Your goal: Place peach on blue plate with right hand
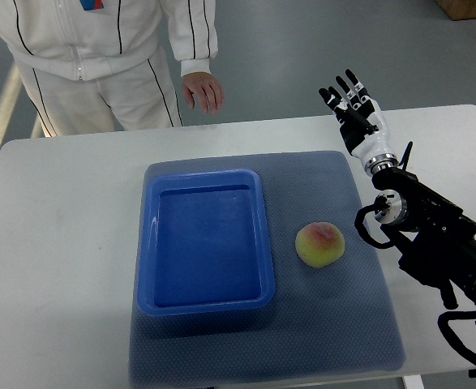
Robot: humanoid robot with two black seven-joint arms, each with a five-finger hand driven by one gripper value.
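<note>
Top view, listed for you: white table (59, 243); grey mat (359, 324); blue plate (203, 304), a rectangular tray lying on the mat; person in white (100, 57) standing behind the table, one hand (203, 91) hanging. Peach (319, 244) sits on the mat just right of the plate. Right hand (351, 101) hovers well beyond the peach, fingers spread, holding nothing.

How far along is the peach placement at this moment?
Nothing looks done: the peach sits on the grey mat, right of the blue plate, which holds nothing. In hand: the right hand is raised beyond the mat's far right corner, fingers spread, holding nothing, well clear of the peach. Left: reach, grasp, carry and set the peach on the plate. A person stands at the table's far side.
</note>
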